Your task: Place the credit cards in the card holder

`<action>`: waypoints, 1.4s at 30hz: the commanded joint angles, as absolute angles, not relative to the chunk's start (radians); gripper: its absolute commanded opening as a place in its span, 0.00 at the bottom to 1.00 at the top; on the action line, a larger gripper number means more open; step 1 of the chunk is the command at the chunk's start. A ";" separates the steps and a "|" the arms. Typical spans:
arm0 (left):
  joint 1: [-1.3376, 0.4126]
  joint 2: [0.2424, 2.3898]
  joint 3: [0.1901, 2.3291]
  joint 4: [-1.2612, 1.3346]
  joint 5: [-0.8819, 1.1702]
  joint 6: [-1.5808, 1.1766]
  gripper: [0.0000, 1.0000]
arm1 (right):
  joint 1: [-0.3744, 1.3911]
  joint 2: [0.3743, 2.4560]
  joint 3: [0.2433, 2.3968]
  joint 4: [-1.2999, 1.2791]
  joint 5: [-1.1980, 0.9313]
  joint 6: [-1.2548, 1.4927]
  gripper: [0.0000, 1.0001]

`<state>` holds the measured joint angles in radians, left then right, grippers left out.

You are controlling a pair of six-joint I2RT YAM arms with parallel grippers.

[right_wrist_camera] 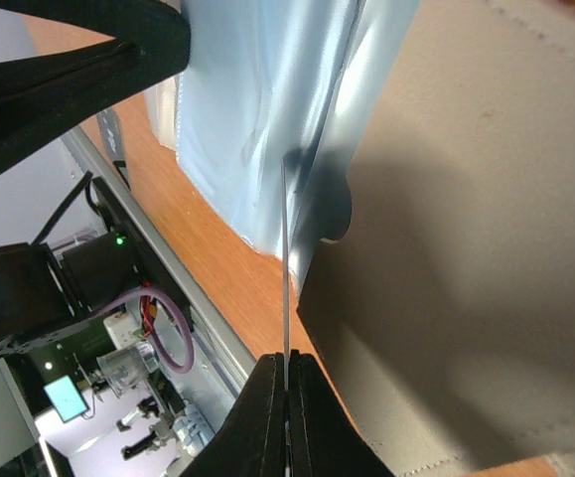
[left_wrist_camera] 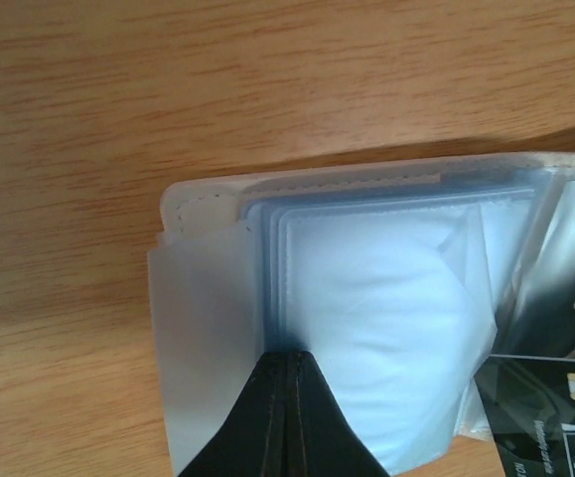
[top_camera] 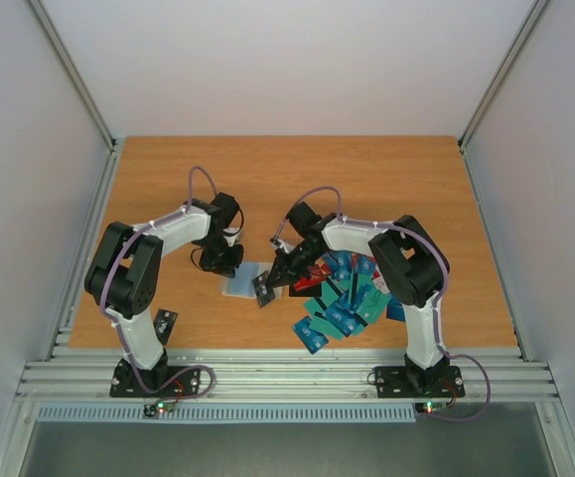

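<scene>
The card holder [top_camera: 239, 281] lies open on the table, cream cover down and clear sleeves [left_wrist_camera: 366, 298] up. My left gripper [top_camera: 223, 262] is shut, its tips [left_wrist_camera: 287, 360] resting on the sleeves near their outer edge. My right gripper [top_camera: 285, 270] is shut on a black credit card [top_camera: 264, 288]. In the right wrist view this card [right_wrist_camera: 285, 258] shows edge-on, its far end at the opening of a sleeve [right_wrist_camera: 257, 99] beside the beige cover [right_wrist_camera: 466, 248]. The black card also shows in the left wrist view [left_wrist_camera: 555, 417]. A pile of teal, blue and red credit cards [top_camera: 342, 298] lies under the right arm.
One dark card [top_camera: 165, 323] lies alone near the left arm's base. The aluminium rail [top_camera: 287, 373] runs along the near edge of the table. White walls stand on the left, right and back.
</scene>
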<state>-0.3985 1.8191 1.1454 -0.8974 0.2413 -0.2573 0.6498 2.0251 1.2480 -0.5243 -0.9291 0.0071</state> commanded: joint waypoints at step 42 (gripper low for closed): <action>-0.394 1.758 1.231 -0.959 0.210 -0.312 0.05 | 0.601 2.183 1.372 -0.453 -1.024 0.058 0.01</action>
<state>-0.3977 1.8053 1.1912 -0.9234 0.2131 -0.2913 0.6003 2.1574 1.3602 -0.4854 -1.0092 0.0296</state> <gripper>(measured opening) 0.044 0.014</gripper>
